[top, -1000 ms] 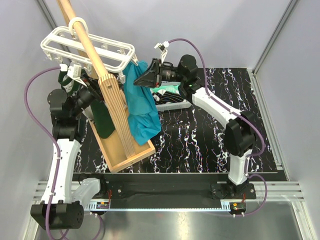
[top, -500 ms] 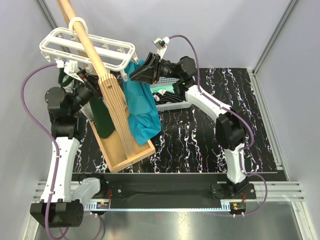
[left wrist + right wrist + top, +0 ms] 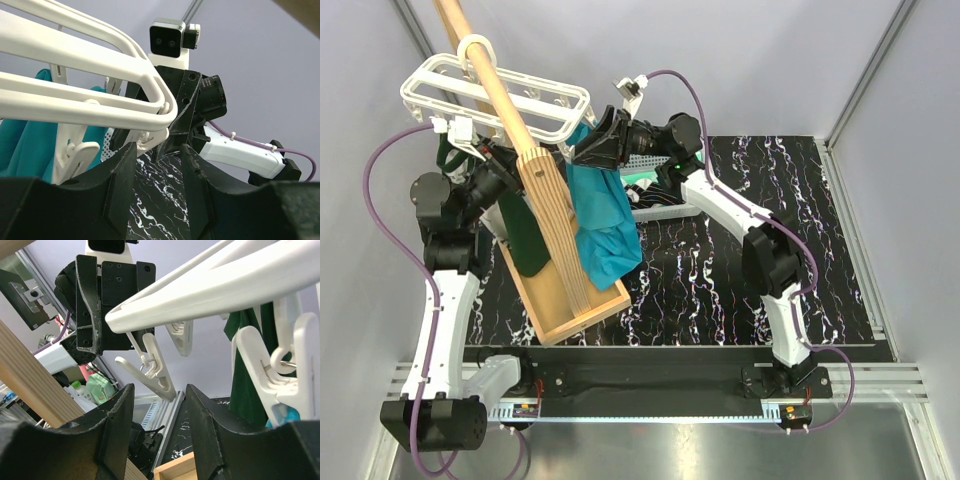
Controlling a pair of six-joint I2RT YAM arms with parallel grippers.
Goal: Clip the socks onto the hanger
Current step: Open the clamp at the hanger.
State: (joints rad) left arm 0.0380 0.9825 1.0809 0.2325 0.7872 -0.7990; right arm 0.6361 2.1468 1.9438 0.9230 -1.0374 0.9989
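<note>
Left gripper (image 3: 157, 156) and right gripper (image 3: 160, 396), fingers spread and empty, flank the white hanger (image 3: 75, 107) hung on the wooden pole (image 3: 510, 110) above the desk's far-left corner, socks (image 3: 653, 186) lying in the basket (image 3: 670, 211) by the far edge

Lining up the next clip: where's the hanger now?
Top view, upper left: the hanger hangs by its hook on the wooden pole, the left gripper below it, the right gripper at its right end by the teal cloth.
</note>
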